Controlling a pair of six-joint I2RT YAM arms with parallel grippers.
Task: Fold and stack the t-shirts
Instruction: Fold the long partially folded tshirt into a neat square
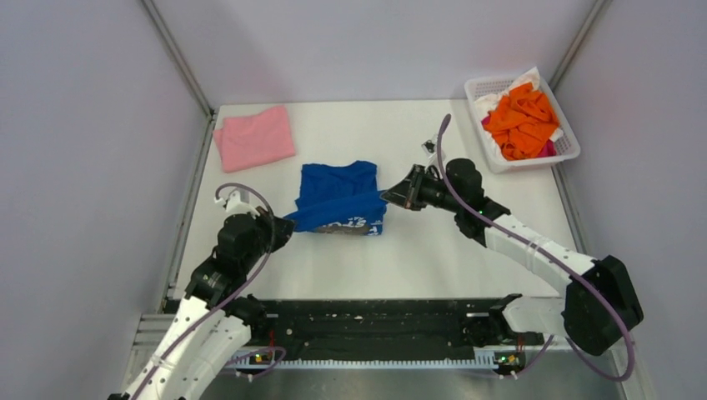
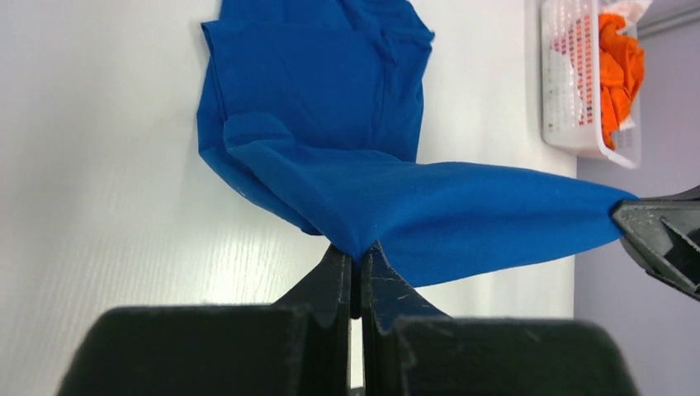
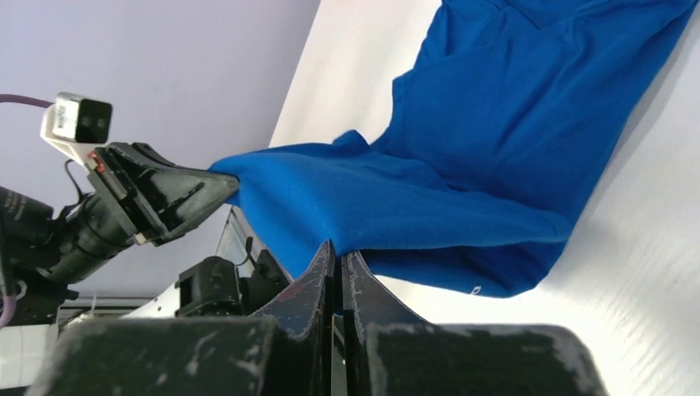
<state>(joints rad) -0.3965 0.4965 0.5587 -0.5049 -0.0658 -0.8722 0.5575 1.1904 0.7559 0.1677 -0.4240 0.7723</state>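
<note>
Left hand (image 1: 286, 223) and right hand (image 1: 390, 197) are both clamped on one edge of the royal blue cloth t-shirt (image 1: 338, 183), mid white worktop (image 1: 433, 250). They're stretching that edge taut off the surface, I'm guessing so the fold lands flat.

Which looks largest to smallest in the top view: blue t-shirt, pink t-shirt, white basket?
1. white basket: looks largest.
2. blue t-shirt: part-folded with one edge lifted.
3. pink t-shirt, folded: clearly smallest.
</note>
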